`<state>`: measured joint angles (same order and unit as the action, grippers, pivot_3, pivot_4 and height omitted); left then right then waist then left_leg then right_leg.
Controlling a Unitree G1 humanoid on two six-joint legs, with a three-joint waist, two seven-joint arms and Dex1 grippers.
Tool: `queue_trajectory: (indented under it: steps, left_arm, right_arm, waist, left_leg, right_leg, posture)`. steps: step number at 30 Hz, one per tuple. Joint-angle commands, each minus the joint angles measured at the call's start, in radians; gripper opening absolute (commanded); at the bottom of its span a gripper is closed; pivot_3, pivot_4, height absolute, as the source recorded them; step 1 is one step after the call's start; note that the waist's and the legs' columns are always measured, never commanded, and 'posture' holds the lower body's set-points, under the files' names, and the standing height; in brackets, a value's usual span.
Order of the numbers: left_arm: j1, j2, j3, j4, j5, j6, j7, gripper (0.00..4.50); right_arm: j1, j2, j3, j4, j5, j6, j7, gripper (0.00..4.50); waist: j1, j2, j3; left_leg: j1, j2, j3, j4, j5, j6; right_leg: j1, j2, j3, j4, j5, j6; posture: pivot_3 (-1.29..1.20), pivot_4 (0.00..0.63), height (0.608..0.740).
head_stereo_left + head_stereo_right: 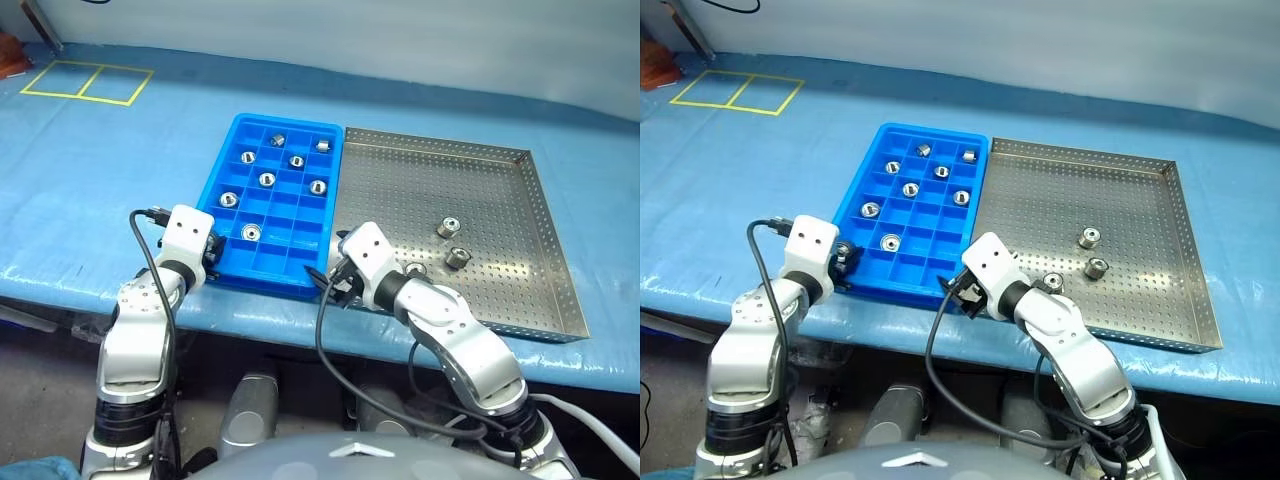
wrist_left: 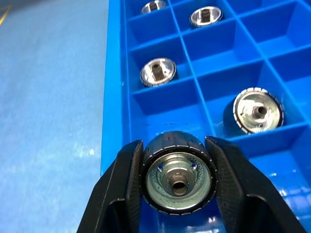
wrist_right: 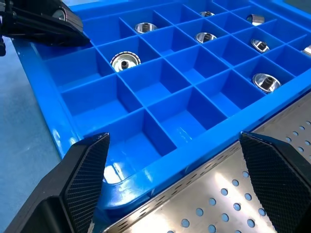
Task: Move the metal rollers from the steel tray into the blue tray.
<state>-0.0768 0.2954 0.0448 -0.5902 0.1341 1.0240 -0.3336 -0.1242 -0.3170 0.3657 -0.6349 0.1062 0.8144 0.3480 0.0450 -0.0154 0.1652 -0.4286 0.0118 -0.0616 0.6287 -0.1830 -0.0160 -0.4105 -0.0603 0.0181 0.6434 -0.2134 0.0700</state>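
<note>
A: Quick pass. Where's the blue tray [image 1: 225, 178]?

B: On the blue table cover [image 1: 90, 190], long side touching the steel tray [image 1: 500, 290], which sits to its right.

A: Left gripper [image 2: 178, 191]?

B: Clamped on one metal roller [image 2: 178, 174], black fingers [image 2: 121, 189] pressed on both sides. It hangs at the blue tray's near left corner, just over the rim.

A: Right gripper [image 3: 172, 170]?

B: Fingers wide apart, nothing between them. It sits at the blue tray's near right corner, over the seam where the blue tray meets the steel tray.

A: Rollers already in the blue tray?

B: Eight that I count, each in its own compartment. One roller [image 1: 250, 233] lies in the second row from the near edge, close to the left gripper. The others are spread through the middle and far rows [image 1: 267, 180].

A: Left in the steel tray?

B: Three. Two sit close together right of the blue tray, mid-depth [image 1: 448, 228] and [image 1: 458, 257]. The third [image 1: 415, 269] is nearer the blue tray, just beside the right arm.

A: Anything else?

B: Yellow tape squares [image 1: 85, 82] on the cover, far left of the blue tray.
</note>
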Motion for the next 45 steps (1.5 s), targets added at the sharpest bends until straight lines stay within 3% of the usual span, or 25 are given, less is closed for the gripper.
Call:
queue_trajectory:
  steps: [1, 3, 11, 15, 23, 30, 34, 39, 45]
  left_arm:
    - [-0.008, -0.006, -0.008, -0.041, -0.012, 0.023, 0.027, 1.73]
    - [-0.010, -0.002, -0.020, -0.039, -0.018, 0.038, 0.029, 1.73]
    - [-0.083, -0.017, -0.014, -0.028, -0.102, 0.055, 0.022, 4.41]
    - [-0.159, -0.039, -0.021, 0.019, -0.156, -0.016, 0.006, 4.46]
    - [-0.224, -0.138, -0.177, 0.292, -0.119, -0.473, 0.040, 4.46]
    - [-0.160, -0.161, -0.349, 0.387, -0.151, -0.706, -0.092, 4.46]
    - [-0.104, -0.150, -0.382, 0.368, -0.195, -0.725, -0.161, 4.46]
    - [-0.063, -0.151, -0.383, 0.344, -0.211, -0.706, -0.163, 4.46]
    - [-0.042, -0.131, -0.368, 0.327, -0.231, -0.685, -0.167, 4.46]
  right_arm:
    - [-0.009, 0.000, 0.000, -0.020, 0.003, -0.024, 0.007, 4.50]
    - [-0.007, -0.001, -0.001, -0.023, 0.001, -0.023, 0.007, 4.50]
    - [0.015, -0.001, -0.018, -0.049, -0.009, -0.009, -0.018, 4.50]
    - [0.039, -0.001, -0.052, -0.074, -0.017, 0.000, -0.047, 4.50]
    - [0.067, 0.027, -0.253, -0.064, -0.072, 0.091, -0.192, 4.50]
    - [-0.043, 0.123, -0.476, 0.030, -0.108, 0.268, -0.340, 4.50]
    - [-0.067, 0.180, -0.553, 0.011, -0.080, 0.394, -0.351, 4.50]
    - [-0.033, 0.196, -0.508, -0.077, -0.047, 0.461, -0.316, 4.50]
    - [0.040, 0.168, -0.353, -0.158, -0.020, 0.424, -0.278, 4.50]
  waist:
    - [0.000, 0.000, 0.000]
    - [-0.001, 0.000, 0.000]
    - [-0.003, 0.000, 0.000]
    - [-0.008, 0.000, 0.000]
    - [-0.027, 0.000, 0.000]
    - [-0.060, 0.001, -0.001]
    - [-0.071, 0.002, -0.001]
    - [-0.074, 0.006, -0.003]
    - [-0.078, 0.007, -0.004]
  left_leg:
    - [0.000, 0.000, 0.000, 0.000, 0.000, 0.000]
    - [0.000, 0.000, 0.000, 0.000, 0.000, 0.000]
    - [0.000, 0.000, 0.000, 0.000, 0.000, 0.000]
    - [-0.001, 0.000, 0.000, 0.000, 0.000, 0.000]
    - [-0.001, -0.001, 0.002, 0.000, 0.000, 0.000]
    - [-0.001, 0.000, 0.003, 0.000, 0.000, 0.000]
    - [-0.001, 0.000, 0.003, -0.002, 0.000, 0.000]
    - [0.000, 0.000, 0.003, -0.001, 0.000, 0.000]
    - [0.000, 0.000, 0.002, -0.001, 0.000, 0.000]
  right_leg:
    - [0.000, 0.000, 0.000, 0.000, 0.000, 0.000]
    - [0.000, 0.000, 0.000, 0.000, 0.000, 0.000]
    - [0.000, 0.000, 0.000, 0.000, 0.000, -0.001]
    - [0.000, 0.000, 0.000, 0.000, 0.000, -0.001]
    - [0.000, -0.001, 0.001, -0.001, 0.000, 0.000]
    - [-0.001, -0.001, 0.002, -0.001, 0.001, -0.001]
    - [-0.002, 0.000, 0.002, 0.000, 0.000, -0.002]
    - [-0.001, 0.000, 0.002, 0.001, 0.000, -0.001]
    - [-0.001, 0.000, 0.002, 0.000, -0.001, -0.001]
  posture:
    - [0.19, 0.150, 0.740]
    - [0.18, 0.150, 0.740]
    - [0.11, 0.150, 0.740]
    - [0.06, 0.150, 0.740]
    - [-0.01, 0.150, 0.740]
    - [-0.05, 0.150, 0.740]
    - [-0.03, 0.150, 0.740]
    - [-0.03, 0.150, 0.740]
    - [-0.02, 0.150, 0.740]
